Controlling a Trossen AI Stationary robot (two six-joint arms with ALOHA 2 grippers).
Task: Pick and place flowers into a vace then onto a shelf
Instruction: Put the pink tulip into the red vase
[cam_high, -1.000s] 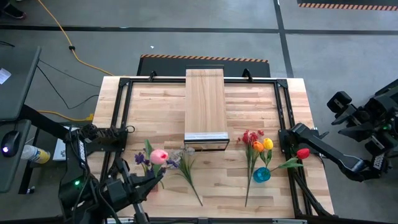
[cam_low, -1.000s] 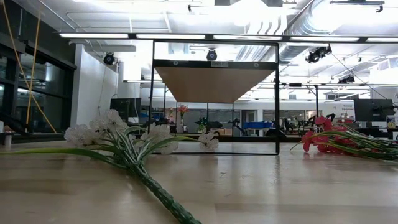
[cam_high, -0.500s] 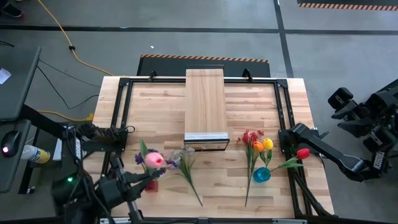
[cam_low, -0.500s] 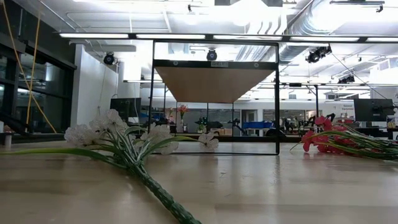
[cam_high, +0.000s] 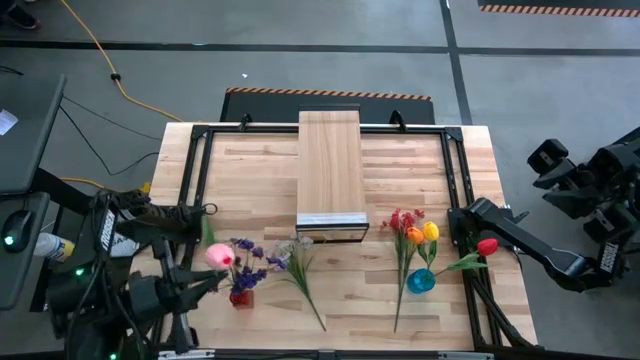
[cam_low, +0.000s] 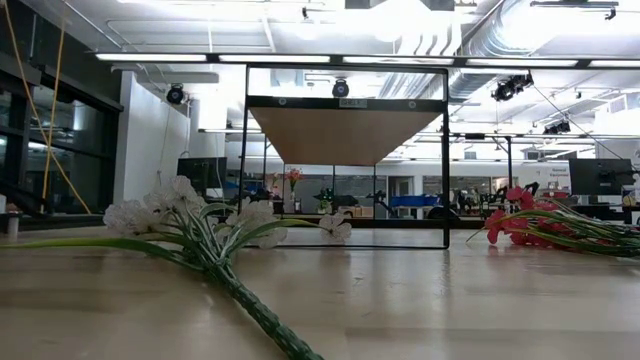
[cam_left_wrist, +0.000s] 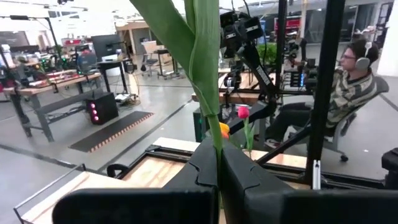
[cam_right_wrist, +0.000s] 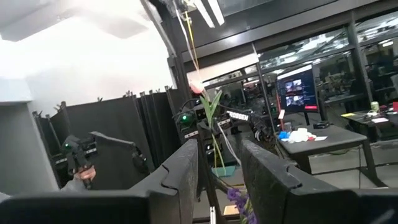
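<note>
- The bench (cam_high: 250, 160) is a slatted wooden top with a black frame around it; grey floor lies beyond, with a yellow cable (cam_high: 95, 45) trailing across it.
- The shelf (cam_high: 330, 165) runs down the middle of the bench from the far edge, its metallic strip at the near end.
- The left tool (cam_left_wrist: 219, 163) hangs over the bench's left near part, pinched tight on the green stem of a pink tulip (cam_high: 218, 256) held clear of the boards.
- The right tool (cam_high: 470, 217) waits at the bench's right edge beside a red tulip (cam_high: 487, 246); its fingers (cam_right_wrist: 180, 171) stand a little apart with nothing between them.
- A blue vase (cam_high: 421, 281) holds orange and yellow tulips (cam_high: 423, 234), with a red spray (cam_high: 402, 221) next to them.
- A white spray (cam_low: 190, 225) lies flat in front of the shelf, and a purple spray (cam_high: 245, 262) stands in a small red vase (cam_high: 240, 297).
- A person (cam_left_wrist: 348, 93) with headphones sits past the bench.
</note>
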